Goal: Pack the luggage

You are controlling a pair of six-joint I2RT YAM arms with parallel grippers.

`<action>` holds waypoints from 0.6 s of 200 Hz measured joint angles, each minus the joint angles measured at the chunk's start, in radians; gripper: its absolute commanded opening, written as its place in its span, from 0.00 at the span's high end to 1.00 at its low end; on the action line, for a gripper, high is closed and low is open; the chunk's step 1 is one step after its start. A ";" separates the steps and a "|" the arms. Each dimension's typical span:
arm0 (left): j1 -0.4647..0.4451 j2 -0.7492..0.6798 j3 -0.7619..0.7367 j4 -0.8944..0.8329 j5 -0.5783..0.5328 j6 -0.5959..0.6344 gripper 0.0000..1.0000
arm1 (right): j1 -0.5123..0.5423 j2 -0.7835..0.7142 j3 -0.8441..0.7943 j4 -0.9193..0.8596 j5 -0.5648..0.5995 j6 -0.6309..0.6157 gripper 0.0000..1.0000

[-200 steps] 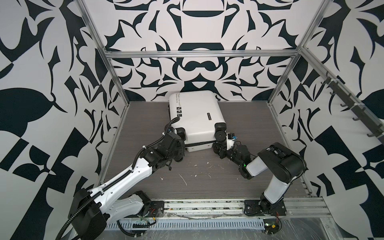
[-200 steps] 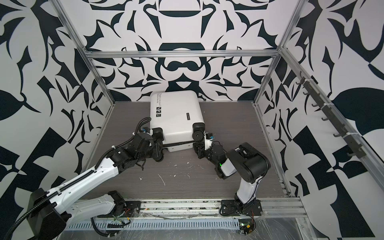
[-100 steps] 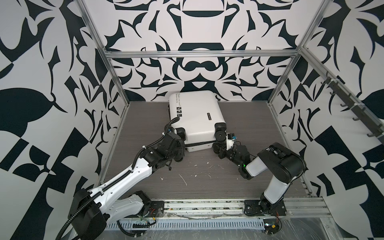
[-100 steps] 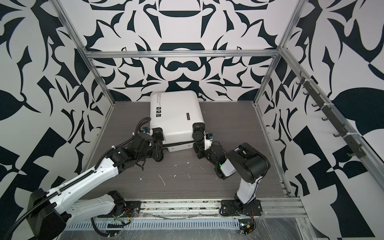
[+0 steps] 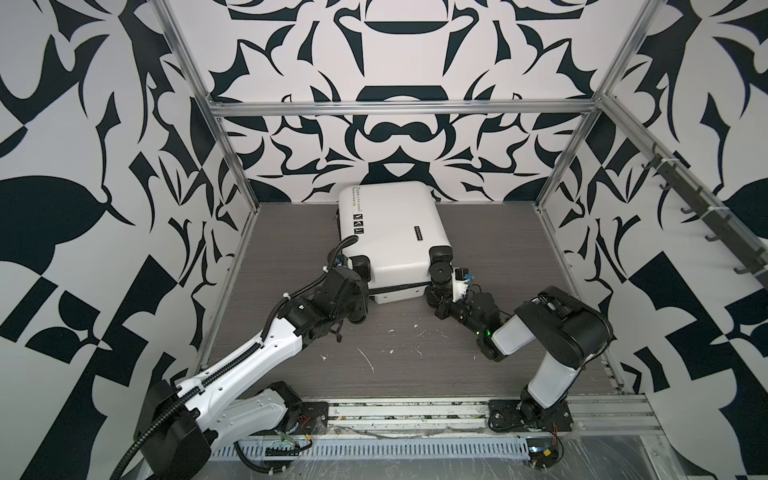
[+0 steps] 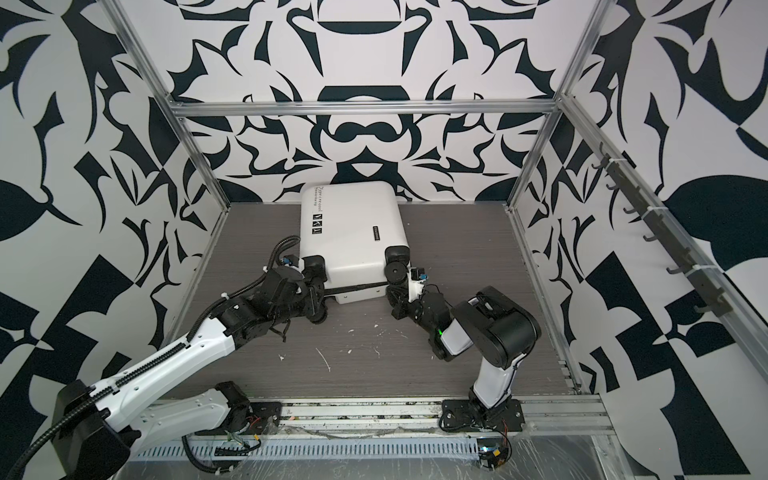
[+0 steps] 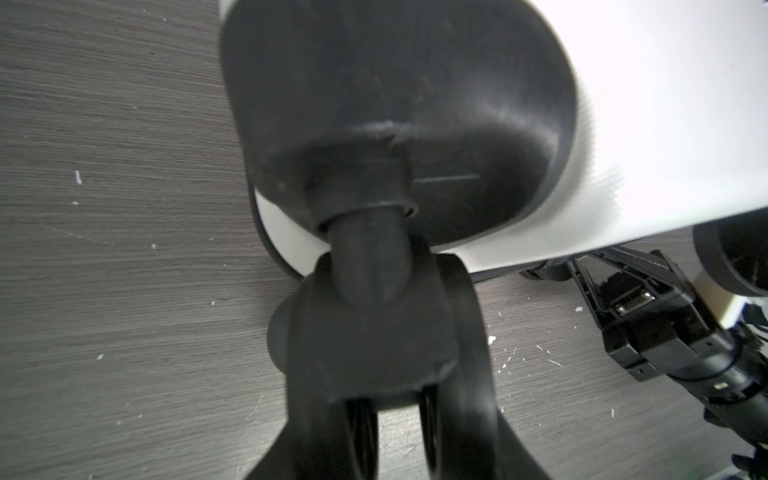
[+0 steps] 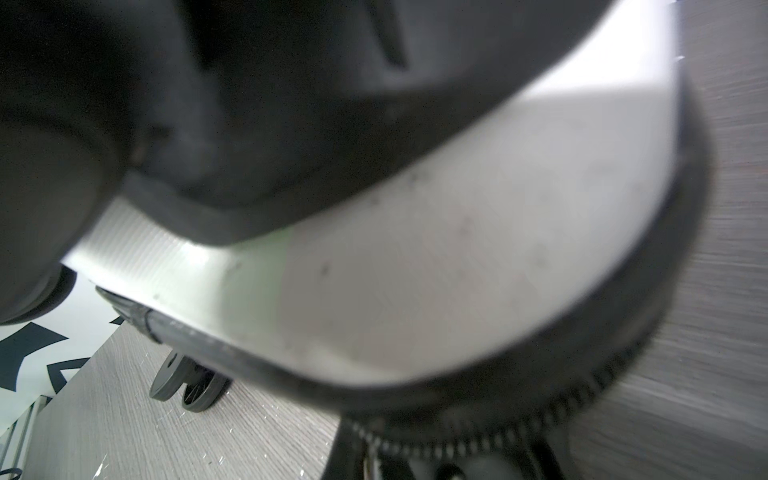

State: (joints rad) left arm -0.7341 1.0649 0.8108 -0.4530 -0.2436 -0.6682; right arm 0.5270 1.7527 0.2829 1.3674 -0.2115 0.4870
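Closed white luggage [image 5: 390,232] is laid flat at the back-mid of the table [image 5: 415,353], its near-left wheel [image 7: 374,345] is clamped in the part-open left gripper [image 7: 392,440], and the right gripper [image 5: 436,297] is pinched fully closed by the zipper [image 8: 498,440], tho what's caught (if anything) can't be told.

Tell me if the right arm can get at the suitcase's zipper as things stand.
Probably yes. The right gripper sits shut at the near right corner of the suitcase, the zipper right before its wrist camera, nothing between. The left gripper, clamped on the other corner's wheel, leaves that side free.
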 measured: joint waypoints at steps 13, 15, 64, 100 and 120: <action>0.000 -0.005 0.000 -0.008 -0.005 0.007 1.00 | 0.003 0.000 -0.010 0.011 0.005 0.000 1.00; 0.000 -0.006 0.000 -0.010 -0.005 0.008 1.00 | 0.004 0.000 -0.011 0.013 0.005 0.000 1.00; 0.000 -0.037 -0.016 -0.023 -0.019 0.023 1.00 | -0.011 -0.037 -0.063 0.029 0.015 -0.005 1.00; 0.001 -0.047 -0.019 -0.023 -0.019 0.029 1.00 | -0.054 -0.064 -0.085 0.029 -0.021 -0.003 1.00; 0.001 -0.052 -0.024 -0.022 -0.019 0.031 1.00 | -0.081 -0.070 -0.091 0.029 -0.049 0.001 1.00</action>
State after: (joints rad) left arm -0.7330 1.0126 0.7872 -0.4751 -0.2630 -0.6376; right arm 0.4458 1.6825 0.1921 1.3968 -0.2607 0.4877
